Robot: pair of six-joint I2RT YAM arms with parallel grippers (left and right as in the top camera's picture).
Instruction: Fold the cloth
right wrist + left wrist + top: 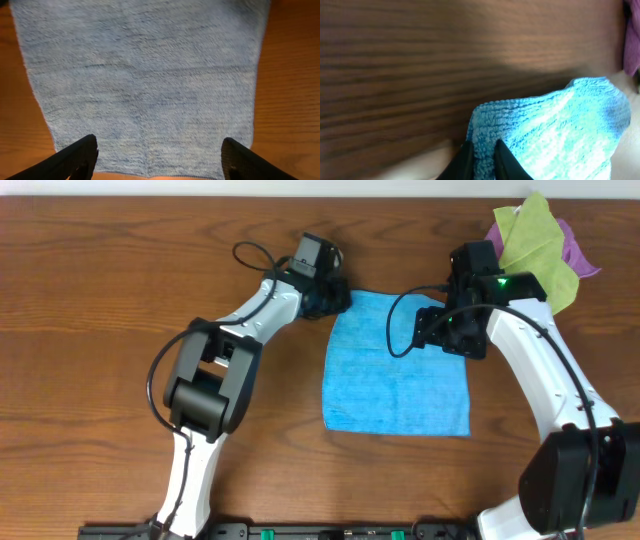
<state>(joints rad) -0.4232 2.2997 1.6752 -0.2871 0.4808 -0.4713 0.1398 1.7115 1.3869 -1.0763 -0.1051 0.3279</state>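
The sky-blue cloth lies flat on the table's middle, roughly square. My left gripper is at its far left corner and is shut on the cloth's edge; in the left wrist view the black fingers pinch the textured blue edge. My right gripper is open wide over the cloth's far right part. In the right wrist view its two fingertips stand apart above the cloth, near its near edge.
A yellow-green cloth and a purple cloth lie bunched at the far right corner of the wooden table. A sliver of the purple cloth shows in the left wrist view.
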